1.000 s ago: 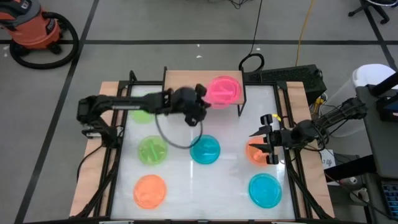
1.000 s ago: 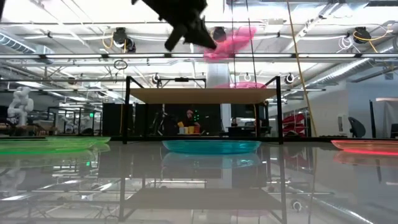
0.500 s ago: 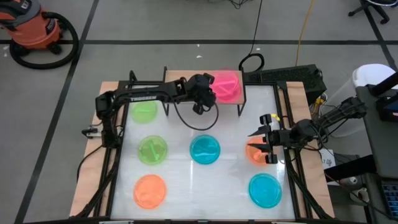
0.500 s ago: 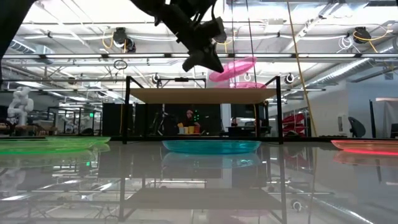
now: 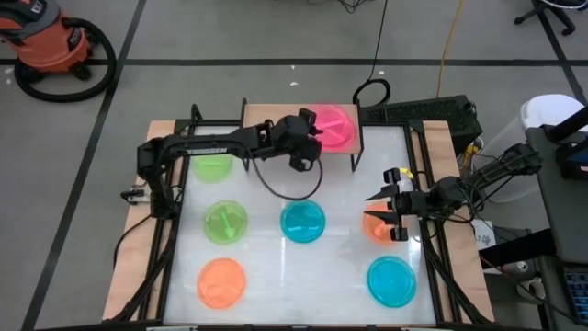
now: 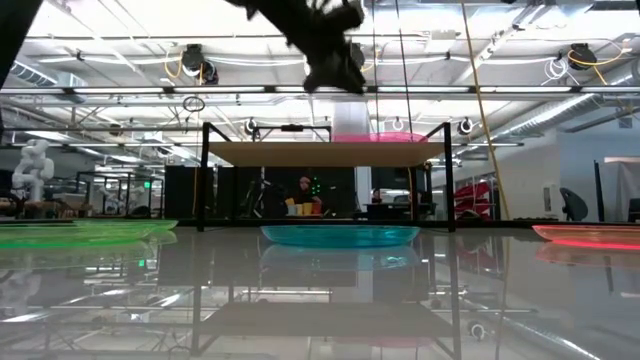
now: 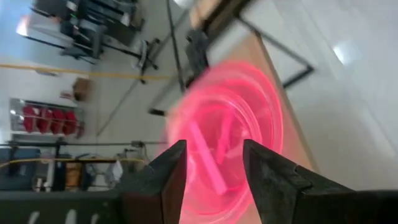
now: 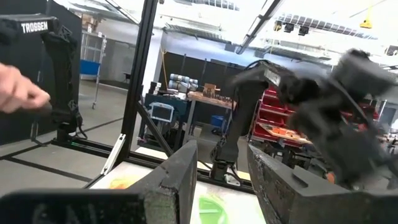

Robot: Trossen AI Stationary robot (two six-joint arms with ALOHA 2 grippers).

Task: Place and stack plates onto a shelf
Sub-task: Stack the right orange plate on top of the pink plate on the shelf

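Note:
A pink plate [image 5: 338,127] [image 6: 385,137] [image 7: 236,118] lies flat on the right end of the shelf's [image 5: 266,118] [image 6: 300,153] wooden top. My left gripper [image 5: 314,136] [image 6: 335,75] [image 7: 214,165] hovers open just above the shelf, beside the plate's left rim, its fingers clear of the plate. My right gripper [image 5: 375,210] [image 8: 222,180] waits open at the table's right side, over an orange-red plate [image 5: 378,227] that lies on the table. Nothing is between its fingers.
On the white tabletop lie two green plates [image 5: 213,165] [image 5: 225,222], two blue plates [image 5: 303,221] [image 5: 392,280] and two orange plates [image 5: 221,281]. A person's hand [image 8: 18,93] shows beyond the table. Free room lies on the left part of the shelf top.
My left gripper has carried the tilted pink plate toward the far edge, over the shelf's right end, and let go of it. The plate has come down flat onto another pink plate that lay there. The gripper has then risen a little.

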